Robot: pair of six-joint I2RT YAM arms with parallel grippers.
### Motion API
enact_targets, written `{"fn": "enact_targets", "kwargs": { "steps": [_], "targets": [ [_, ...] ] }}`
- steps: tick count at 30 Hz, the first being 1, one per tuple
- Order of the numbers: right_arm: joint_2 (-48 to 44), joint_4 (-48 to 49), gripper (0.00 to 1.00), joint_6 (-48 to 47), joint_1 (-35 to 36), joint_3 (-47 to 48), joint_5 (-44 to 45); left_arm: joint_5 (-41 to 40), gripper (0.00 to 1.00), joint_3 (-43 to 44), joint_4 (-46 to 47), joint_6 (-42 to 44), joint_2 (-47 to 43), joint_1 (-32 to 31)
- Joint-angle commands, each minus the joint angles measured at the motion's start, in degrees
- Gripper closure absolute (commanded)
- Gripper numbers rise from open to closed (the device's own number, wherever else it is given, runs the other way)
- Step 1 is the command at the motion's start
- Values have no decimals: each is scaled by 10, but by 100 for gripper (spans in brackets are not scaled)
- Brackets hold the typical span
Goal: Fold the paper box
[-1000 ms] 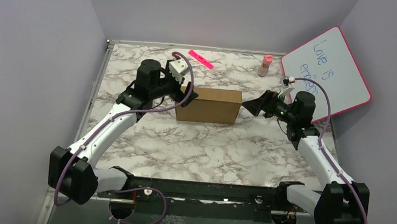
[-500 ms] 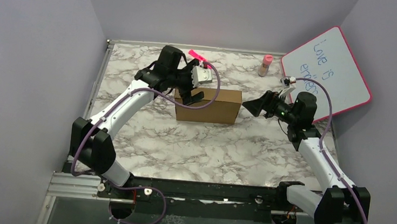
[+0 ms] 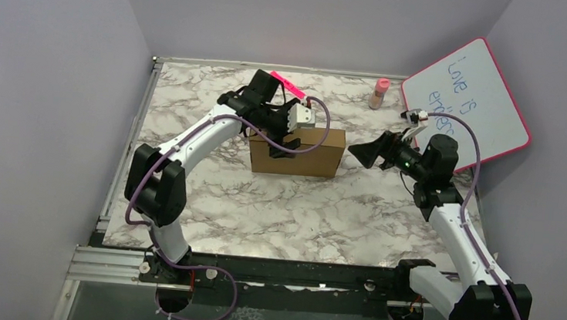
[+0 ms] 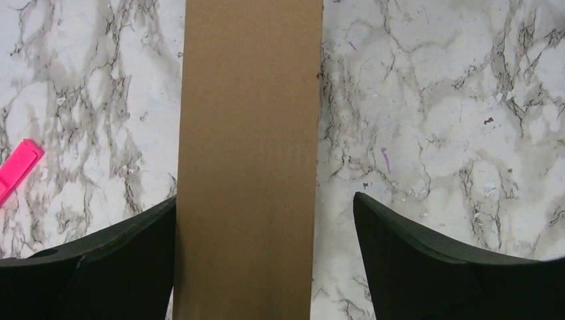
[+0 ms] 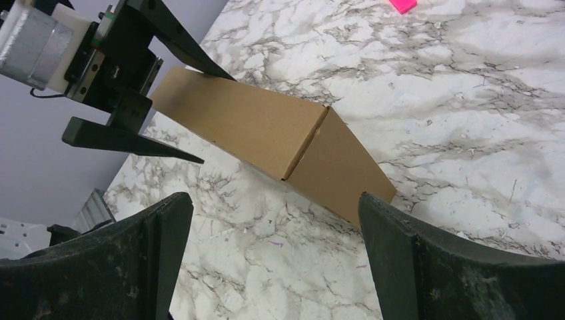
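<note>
The paper box [image 3: 300, 151] is a closed brown cardboard block lying on the marble table [image 3: 291, 215]. My left gripper [image 3: 281, 147] hangs over its left part, pointing down and open. In the left wrist view the box top [image 4: 250, 133] runs between the two black fingers [image 4: 426, 267]; the left one sits against the box's edge, the right one stands apart. My right gripper [image 3: 365, 152] is open, just off the box's right end. In the right wrist view the box [image 5: 253, 120] lies ahead of that gripper [image 5: 272, 200], with the left gripper [image 5: 214, 120] straddling its far end.
A pink marker [image 3: 287, 84] lies behind the box, also seen in the left wrist view [image 4: 16, 167]. A small pink bottle [image 3: 380, 93] stands at the back right. A pink-framed whiteboard [image 3: 467, 106] leans on the right wall. Grey walls enclose the table on three sides.
My left arm has moved lower and further right over the box's left part, and its gripper now points down astride the box. The right arm has barely moved.
</note>
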Motion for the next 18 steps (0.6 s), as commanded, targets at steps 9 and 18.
{"fn": "enact_targets", "kwargs": {
  "steps": [9, 18],
  "targets": [
    [-34, -31, 1, -11, 2, 4, 20, -42, 39, 52, -16, -3, -2, -25],
    [-47, -43, 1, -13, 5, 4, 25, -147, 50, 7, 24, -15, -67, -48]
  ]
}}
